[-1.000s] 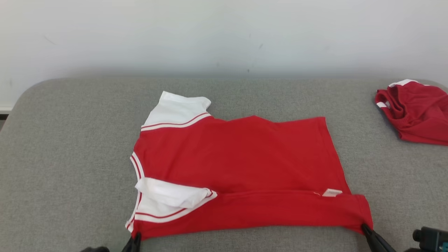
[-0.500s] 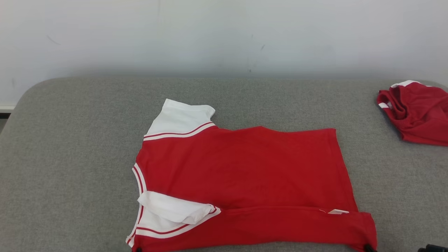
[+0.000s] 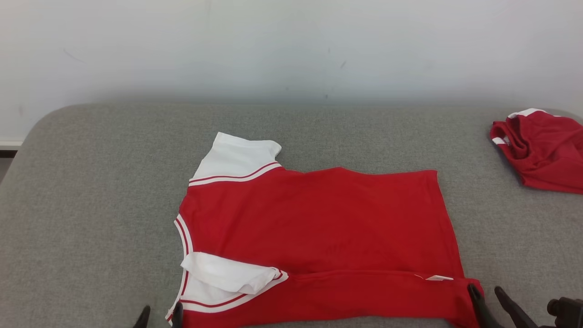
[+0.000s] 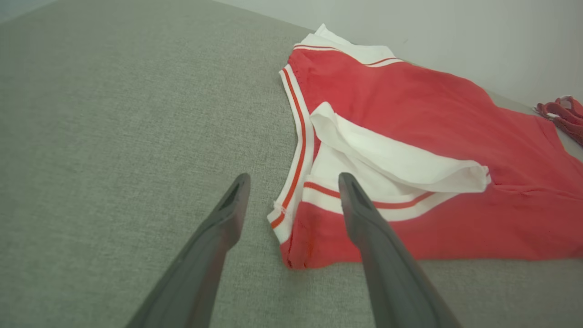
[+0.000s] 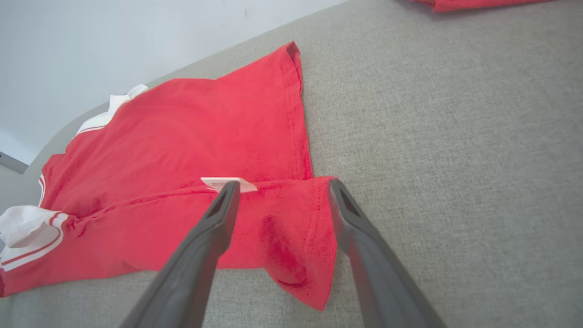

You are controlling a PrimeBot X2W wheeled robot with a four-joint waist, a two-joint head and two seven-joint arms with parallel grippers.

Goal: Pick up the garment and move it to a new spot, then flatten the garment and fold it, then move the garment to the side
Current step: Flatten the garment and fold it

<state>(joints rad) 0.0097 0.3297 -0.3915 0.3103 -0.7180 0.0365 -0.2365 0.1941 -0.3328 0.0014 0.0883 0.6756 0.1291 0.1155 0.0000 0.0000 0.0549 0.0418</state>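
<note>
Shirt: Your red T-shirt [image 3: 319,223] with white sleeves lies flat in the middle of the gray table [image 3: 91,205]. Its neck is to the robot's left and its hem to the right.
Near edge: A long strip on the near side is folded over on top. A small white tag [image 3: 439,277] peeks out at the fold.
Left gripper: Your left gripper [image 4: 294,180] is wide open and holds nothing. The shirt's near left corner lies between its fingers.
Right gripper: Your right gripper [image 5: 283,184] is wide open and empty too, around the near right corner.
Other cloth: Another red garment [image 3: 542,155] lies bunched up at the far right, well apart from the shirt.
</note>
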